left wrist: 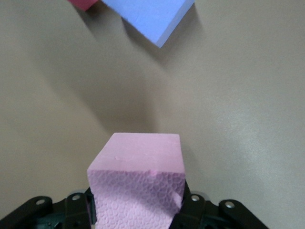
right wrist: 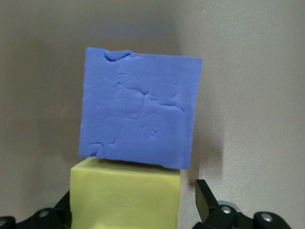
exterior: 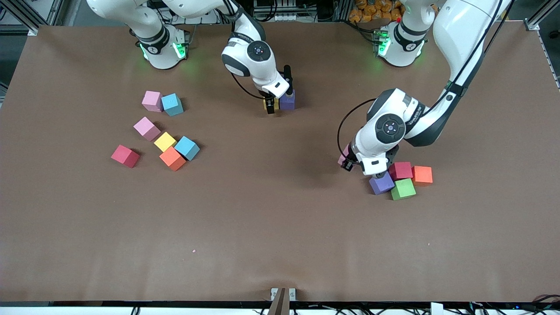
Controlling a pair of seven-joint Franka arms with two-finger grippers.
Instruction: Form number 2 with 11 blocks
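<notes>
Brown table, digit barely begun: I see only a yellow cube touching a purple cube near the robots' bases. My right gripper stands wide around the yellow one, apparently just placed. My left gripper is clamped on a pink cube beside the purple, red, green and orange group. Next, I judge, pink must travel to the pair and sit flush. Loose blocks wait toward the right arm's end. Front view hides most of the pink and yellow cubes.

Two touching blocks midway between two block clusters.
</notes>
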